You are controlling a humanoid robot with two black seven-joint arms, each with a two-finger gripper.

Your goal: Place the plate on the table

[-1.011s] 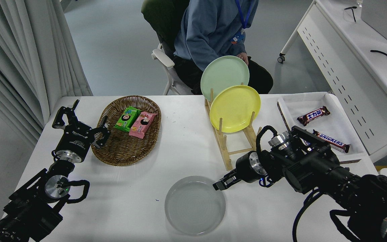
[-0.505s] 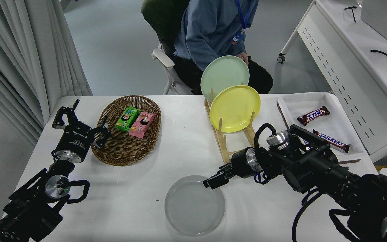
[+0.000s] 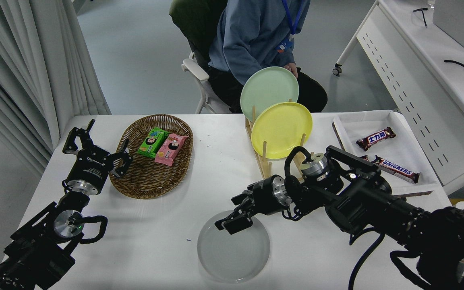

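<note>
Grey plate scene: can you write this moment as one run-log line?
round light grey plate: flat on white table | right gripper: above plate's far rim, holding nothing | left gripper: parked beside wicker basket

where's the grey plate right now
In the head view the grey plate lies flat on the white table, near its front edge at centre, in front of the wooden rack, with the right tool over its far rim.

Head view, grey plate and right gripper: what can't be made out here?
- Whether the right gripper touches the plate or hovers above it: one high view, no side angle.
- How its fingers stand: dark and foreshortened.
- The wooden rack's near end: behind the right arm.
- The pale green plate's lower edge: behind the yellow plate.
- The person above the shoulders: cut by the top edge.
</note>
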